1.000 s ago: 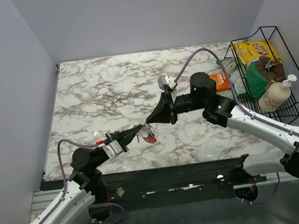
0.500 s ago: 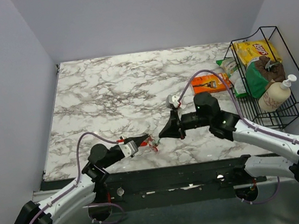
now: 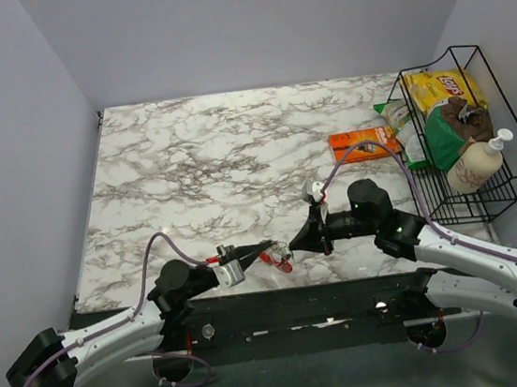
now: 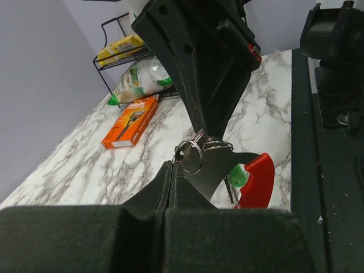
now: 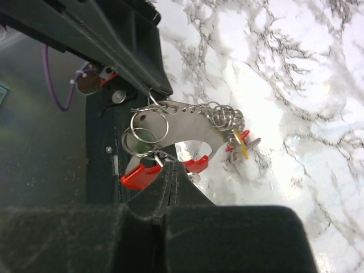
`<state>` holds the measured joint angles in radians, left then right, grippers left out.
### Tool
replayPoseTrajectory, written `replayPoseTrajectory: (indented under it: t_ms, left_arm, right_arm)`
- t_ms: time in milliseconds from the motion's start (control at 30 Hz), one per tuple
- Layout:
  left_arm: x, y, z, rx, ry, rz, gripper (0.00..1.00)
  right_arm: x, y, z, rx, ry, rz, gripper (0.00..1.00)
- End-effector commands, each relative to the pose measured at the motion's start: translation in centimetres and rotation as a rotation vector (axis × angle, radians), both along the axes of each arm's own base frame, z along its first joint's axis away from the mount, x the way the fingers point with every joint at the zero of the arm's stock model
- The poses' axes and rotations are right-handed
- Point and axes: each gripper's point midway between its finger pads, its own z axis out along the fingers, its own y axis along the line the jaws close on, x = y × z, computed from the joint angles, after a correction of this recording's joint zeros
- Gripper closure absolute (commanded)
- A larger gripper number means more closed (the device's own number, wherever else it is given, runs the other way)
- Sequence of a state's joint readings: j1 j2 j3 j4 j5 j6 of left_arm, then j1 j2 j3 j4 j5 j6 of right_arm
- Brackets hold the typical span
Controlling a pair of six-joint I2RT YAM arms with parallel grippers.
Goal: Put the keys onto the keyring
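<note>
The keys point(image 3: 279, 260) hang as one bunch just above the table's near edge, between both gripper tips. In the left wrist view my left gripper point(image 4: 173, 166) is shut on the small silver keyring point(image 4: 191, 156). A flat silver tag point(image 4: 219, 170), a red head point(image 4: 259, 181) and a green head point(image 4: 239, 177) hang from the ring. My right gripper point(image 5: 170, 165) is shut on a thin metal part of the bunch below two rings point(image 5: 149, 122). A short chain point(image 5: 224, 119) and a yellow key point(image 5: 242, 142) dangle to the right. The exact piece it pinches is hidden.
An orange flat packet point(image 3: 363, 142) lies at the right back of the marble table point(image 3: 189, 164). A black wire basket point(image 3: 507, 177) with a chips bag and a soap bottle stands at the far right. The black base rail point(image 3: 346, 291) runs just below the bunch.
Both grippers have come toward the near edge of the table with the bunch between them. The right arm has drawn back and uncovered the orange packet.
</note>
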<state>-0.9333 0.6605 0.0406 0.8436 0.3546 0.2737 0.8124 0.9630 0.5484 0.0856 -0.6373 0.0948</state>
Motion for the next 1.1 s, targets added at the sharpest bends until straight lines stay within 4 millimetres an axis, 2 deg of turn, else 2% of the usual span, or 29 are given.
replayPoseTrajectory:
  t_ms: [0, 33, 100, 133, 200, 233, 300, 333, 367, 400, 433, 533, 567, 633, 667, 700, 767, 800, 900, 967, 1000, 1033, 1067]
  left_arm:
    - [1.5, 2.1, -6.9, 0.100, 0.083, 0.160, 1.00]
    - [1.8, 1.9, -7.8, 0.134, 0.095, 0.166, 1.00]
    - [2.9, 1.1, -6.1, 0.105, 0.066, 0.187, 1.00]
    - [3.3, 0.7, -7.2, 0.147, 0.078, 0.192, 1.00]
    - [4.2, -0.1, -5.8, 0.105, 0.061, 0.202, 1.00]
    - [5.1, -0.8, -6.0, 0.114, 0.073, 0.192, 1.00]
    - [6.1, -1.7, -4.3, 0.055, 0.075, 0.179, 1.00]
    - [6.8, -1.7, -5.0, 0.069, 0.088, 0.184, 1.00]
    - [7.0, -2.2, -4.4, 0.055, 0.076, 0.162, 1.00]
    - [7.4, -2.2, -3.6, 0.029, 0.056, 0.158, 1.00]
    - [7.8, -2.3, -3.9, 0.036, 0.056, 0.156, 1.00]
    - [9.7, -1.9, -3.0, 0.023, 0.024, 0.161, 1.00]
    - [11.0, -1.5, -2.2, 0.015, 0.003, 0.182, 1.00]
    - [11.7, -1.8, -2.0, 0.043, -0.019, 0.171, 1.00]
    - [12.5, -2.1, -0.8, 0.045, -0.064, 0.175, 1.00]
    - [12.9, -2.3, -1.3, 0.078, -0.052, 0.164, 1.00]
    - [13.5, -2.9, -0.8, 0.094, -0.082, 0.155, 1.00]
    - [14.0, -3.2, 0.1, 0.088, -0.102, 0.154, 1.00]
    - [15.1, -4.1, 0.0, 0.120, -0.131, 0.142, 1.00]
    - [15.4, -4.7, -1.6, 0.147, -0.107, 0.118, 1.00]
    - [15.5, -5.0, -1.5, 0.120, -0.103, 0.111, 1.00]
    - [15.4, -5.3, -3.2, 0.127, -0.064, 0.096, 1.00]
    - [15.3, -5.2, -3.7, 0.108, -0.042, 0.098, 1.00]
  right_arm:
    - [1.3, 0.0, 0.7, 0.041, -0.030, -0.082, 0.99]
    - [1.4, 0.0, 1.0, 0.047, -0.034, -0.089, 0.99]
    - [1.6, -0.1, 1.1, 0.049, -0.039, -0.102, 0.99]
    - [1.7, -0.1, 1.4, 0.056, -0.048, -0.106, 1.00]
    - [2.0, -0.2, 1.8, 0.058, -0.058, -0.124, 1.00]
    - [2.1, -0.2, 1.8, 0.054, -0.064, -0.130, 1.00]
    - [2.4, -0.4, 1.9, 0.045, -0.068, -0.145, 0.99]
    - [2.7, -0.6, 2.1, 0.049, -0.075, -0.158, 0.99]
    - [2.9, -0.9, 2.0, 0.042, -0.071, -0.170, 0.99]
    - [3.0, -1.1, 2.4, 0.051, -0.079, -0.176, 0.99]
    - [3.4, -1.5, 2.5, 0.054, -0.082, -0.195, 0.99]
    - [3.8, -2.1, 3.2, 0.067, -0.104, -0.212, 0.99]
    - [3.9, -2.3, 3.3, 0.067, -0.107, -0.219, 0.99]
    - [4.0, -2.6, 3.6, 0.072, -0.120, -0.228, 0.99]
    - [4.1, -2.6, 3.7, 0.067, -0.124, -0.231, 0.99]
    - [4.2, -2.7, 3.7, 0.066, -0.124, -0.236, 0.99]
    - [4.3, -2.8, 3.6, 0.063, -0.127, -0.243, 1.00]
    - [4.4, -2.9, 3.3, 0.056, -0.125, -0.245, 0.99]
    - [4.7, -3.1, 2.4, 0.039, -0.117, -0.259, 0.99]
    - [5.1, -3.4, 1.8, 0.029, -0.111, -0.273, 0.99]
    - [5.2, -3.5, 1.5, 0.024, -0.103, -0.278, 0.99]
    - [5.7, -4.0, 1.0, 0.016, -0.090, -0.297, 0.99]
    - [5.8, -4.1, 0.8, 0.014, -0.085, -0.303, 0.99]
